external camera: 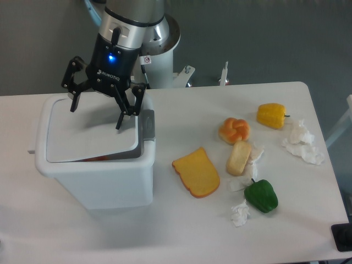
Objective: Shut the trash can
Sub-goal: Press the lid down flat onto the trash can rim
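Spread wide apart and holding nothing, the jaws of the black two-finger gripper (pixel 94 111) hang over the rear half of the flat white hinged lid (pixel 91 135), one fingertip (pixel 118 126) just at its surface near the right edge. That lid belongs to the large white plastic rectangular trash can (pixel 94 171) directly below the jaws, and it lies nearly level with the rim, with a thin dark gap and a sliver of something orange showing along the front edge. Just right of the jaws, a grey latch tab (pixel 148 124) sits on the bin's rim. Everything rests on a matte white table (pixel 181 231) with a rounded far corner. Well to the right of the jaws lie a yellow-orange slice of toy bread (pixel 196 172), a small orange round bun (pixel 234 130), a pale bread roll (pixel 239 157), a yellow bell pepper (pixel 271 115), a green bell pepper (pixel 261 196) and several crumpled white tissues (pixel 302 141). Behind the jaws stands the arm's white pedestal base (pixel 158 63), against a plain grey wall (pixel 264 38).
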